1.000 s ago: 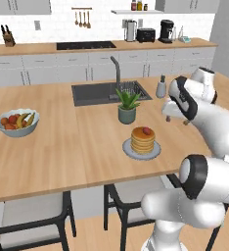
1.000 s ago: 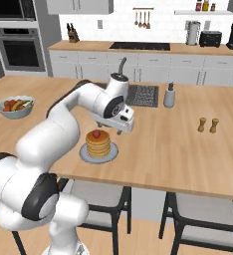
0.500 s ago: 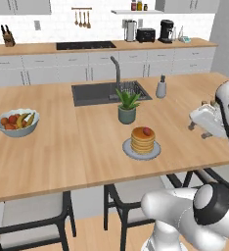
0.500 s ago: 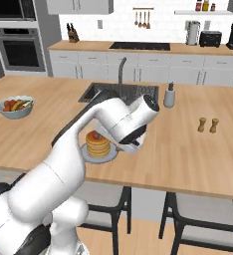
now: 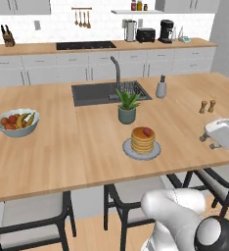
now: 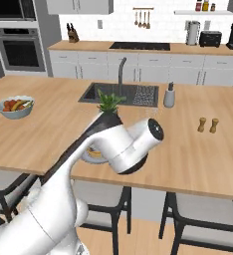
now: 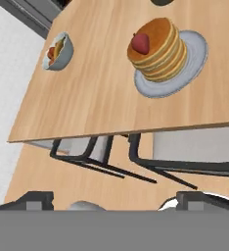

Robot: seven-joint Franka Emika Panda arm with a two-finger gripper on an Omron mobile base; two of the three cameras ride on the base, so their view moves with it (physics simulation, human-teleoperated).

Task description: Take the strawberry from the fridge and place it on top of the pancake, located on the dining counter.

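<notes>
Strawberry (image 7: pixel 140 43) sits on the pancake (image 7: pixel 158 49), upper right of frame: light, soft, bruisable; grip its sides gently. Gripper (image 5: pixel 223 133) finger state: cannot tell.

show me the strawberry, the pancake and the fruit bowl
strawberry (image 7: pixel 140 43): hand view, middle of the red berry on top of the stack.
pancake (image 5: pixel 143 141): left base view, side of the golden stack.
fruit bowl (image 5: pixel 17 129): left base view, front of its pale outer wall.
</notes>
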